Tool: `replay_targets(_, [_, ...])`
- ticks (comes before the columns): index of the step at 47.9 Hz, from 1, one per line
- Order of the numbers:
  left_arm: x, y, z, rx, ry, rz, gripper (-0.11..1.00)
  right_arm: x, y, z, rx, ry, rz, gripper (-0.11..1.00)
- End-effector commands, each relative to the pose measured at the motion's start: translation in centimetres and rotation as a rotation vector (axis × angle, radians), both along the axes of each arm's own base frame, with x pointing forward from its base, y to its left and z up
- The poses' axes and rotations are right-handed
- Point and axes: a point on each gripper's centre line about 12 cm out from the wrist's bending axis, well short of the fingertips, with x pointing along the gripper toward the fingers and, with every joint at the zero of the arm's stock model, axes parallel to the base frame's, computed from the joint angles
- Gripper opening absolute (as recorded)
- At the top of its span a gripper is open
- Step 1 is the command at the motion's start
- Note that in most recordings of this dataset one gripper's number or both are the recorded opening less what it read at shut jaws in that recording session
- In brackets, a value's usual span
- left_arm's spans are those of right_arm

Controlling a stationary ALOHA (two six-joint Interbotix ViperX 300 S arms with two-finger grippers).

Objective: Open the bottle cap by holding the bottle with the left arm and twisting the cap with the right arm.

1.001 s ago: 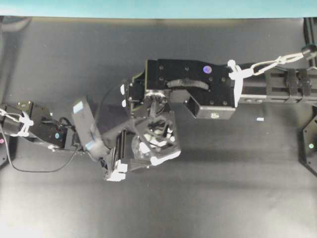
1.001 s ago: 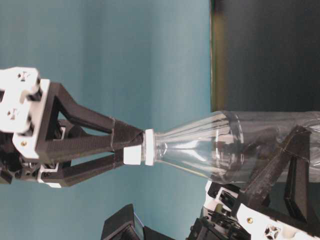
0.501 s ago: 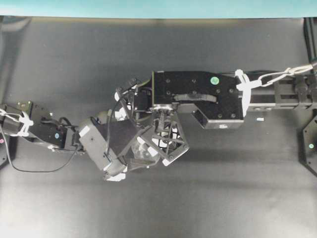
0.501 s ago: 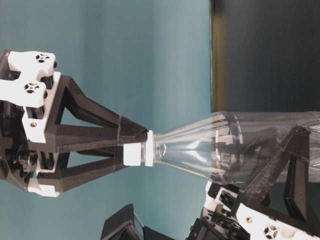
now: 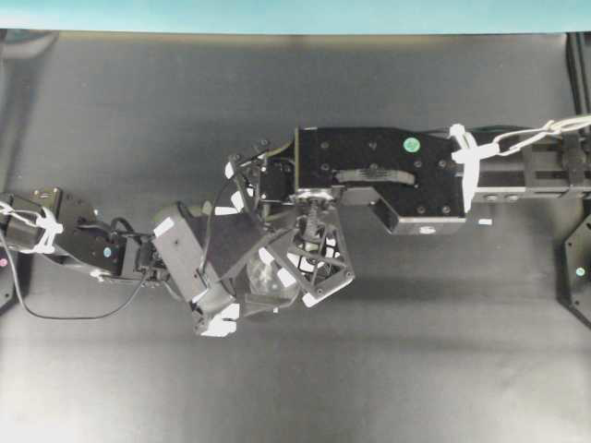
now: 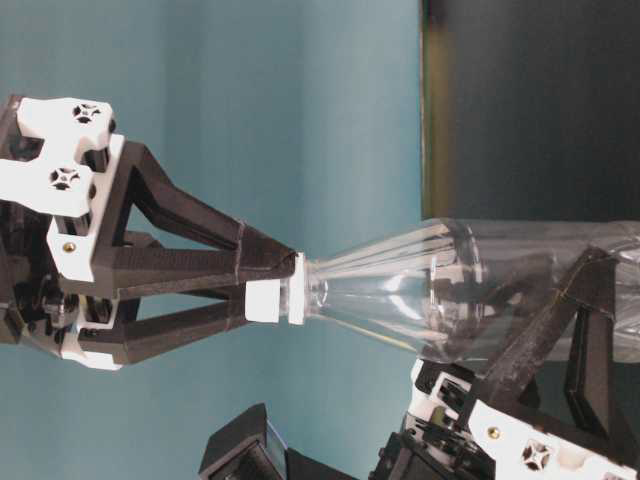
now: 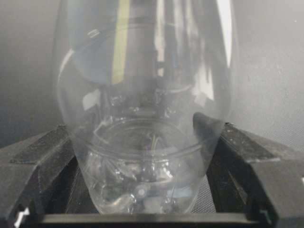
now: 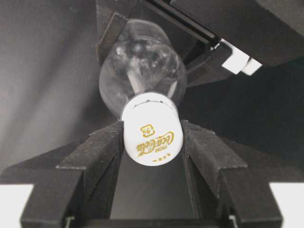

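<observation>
Turned right pincer point(image 8: 152, 137) around bottle cap point(image 8: 153, 137)

Overhead looking down, table-level sideways close-up, wrist views sharing bottle point(image 6: 470, 290)

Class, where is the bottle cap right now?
In the right wrist view, the bottle cap sits centre frame on the bottle, clamped between the right gripper jaws.
</observation>
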Motion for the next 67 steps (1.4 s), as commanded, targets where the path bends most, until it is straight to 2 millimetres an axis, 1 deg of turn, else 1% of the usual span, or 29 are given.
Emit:
replay_targets(1, [0.2,-0.3,0.1,0.004,-0.003,-0.012,0.81,0.1,-0.9,-0.2,0.003,-0.004,-0.047,0.39])
replay_targets(2, [0.2,-0.3,0.1,0.004,-0.002,-0.011,0.81,0.1,-0.9,-0.2,0.004,-0.006,-0.051,0.4])
replay_targets(8, [0.4,-0.3,0.1,0.006,0.007,-0.011,0.81,0.1,-0.7,-0.2,0.014,-0.017,-0.086,0.69])
replay_targets(10, [0.5,-0.3,0.1,0.007,0.01,-0.011,0.81,0.1,-0.6,-0.1,0.018,-0.026,-0.098,0.73])
replay_targets(12, [0.5,-0.3,0.1,0.007,0.012,-0.011,0.81,0.1,-0.6,0.3,0.023,-0.04,-0.111,0.75])
replay_targets(16, [0.4,-0.3,0.0,0.007,0.018,-0.011,0.81,0.0,-0.3,1.1,0.036,-0.074,-0.137,0.75])
replay_targets(22, [0.5,-0.3,0.0,0.012,0.022,-0.012,0.81,-0.9,0.1,3.2,0.062,-0.119,-0.179,0.74])
replay_targets(26, [0.4,-0.3,0.0,0.021,0.024,-0.016,0.81,-1.5,0.5,4.1,0.077,-0.15,-0.197,0.74])
replay_targets(28, [0.4,-0.3,-0.1,0.023,0.027,-0.018,0.81,-1.9,0.8,4.4,0.086,-0.169,-0.204,0.74])
replay_targets(35, [0.4,-0.2,-0.3,0.022,0.049,-0.013,0.81,-3.3,1.6,4.1,0.107,-0.188,-0.225,0.74])
replay_targets(41, [0.4,-0.1,-0.4,0.013,0.062,-0.006,0.82,-4.4,1.7,4.7,0.148,-0.251,-0.285,0.75])
replay_targets(47, [0.8,-0.1,-0.1,0.013,0.073,-0.004,0.98,-5.5,1.6,6.0,0.205,-0.365,-0.336,0.74])
replay_targets(51, [1.2,-0.1,0.1,0.016,0.08,-0.004,1.0,-6.2,1.5,6.8,0.248,-0.452,-0.364,0.74])
replay_targets(56, [1.8,-0.1,0.5,0.018,0.079,-0.003,0.99,-7.3,1.3,6.7,0.286,-0.503,-0.399,0.74])
replay_targets(61, [2.0,-0.1,0.7,0.02,0.077,-0.003,0.99,-8.6,1.2,6.1,0.314,-0.505,-0.447,0.74])
replay_targets(67, [2.0,-0.1,1.5,0.017,0.057,-0.002,0.99,-10.0,1.0,5.5,0.345,-0.505,-0.499,0.74])
